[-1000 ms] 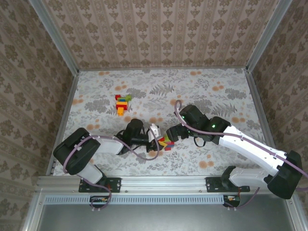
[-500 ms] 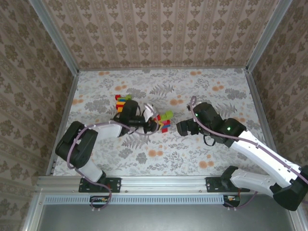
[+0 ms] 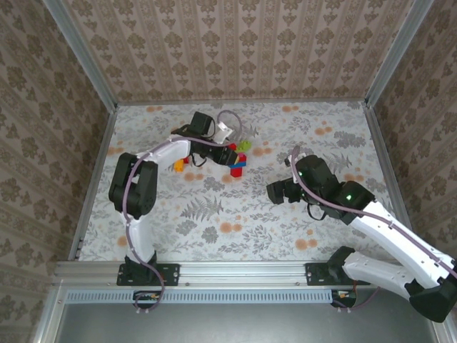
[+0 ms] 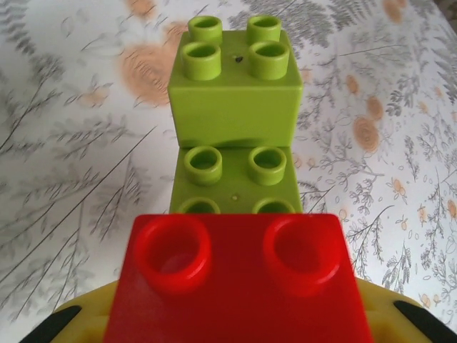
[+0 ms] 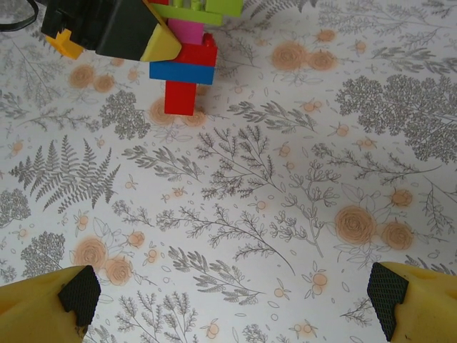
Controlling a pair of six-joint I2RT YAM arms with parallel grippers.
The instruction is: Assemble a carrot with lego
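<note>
1. One lego stack (image 3: 238, 158) stands at the far middle of the table (image 3: 214, 229), clamped in the left gripper (image 3: 230, 146). From the right wrist it reads green on top, then magenta, red, blue and a narrow red foot (whether that foot touches the cloth I cannot tell).
2. The left wrist view shows two green bricks (image 4: 235, 100) beyond one red brick (image 4: 235, 286), with yellow fingertips (image 4: 86, 321) on either side.
3. A few loose bricks (image 3: 180, 163), orange among them, lie beside the left forearm, partly hidden and too small to count.
4. The right gripper (image 3: 277, 191) hovers well apart from the stack, its jaws spread wide on nothing.
5. The cloth carries grey ferns and orange blossoms. Three walls wear beige damask paper, framed by aluminium rails.
</note>
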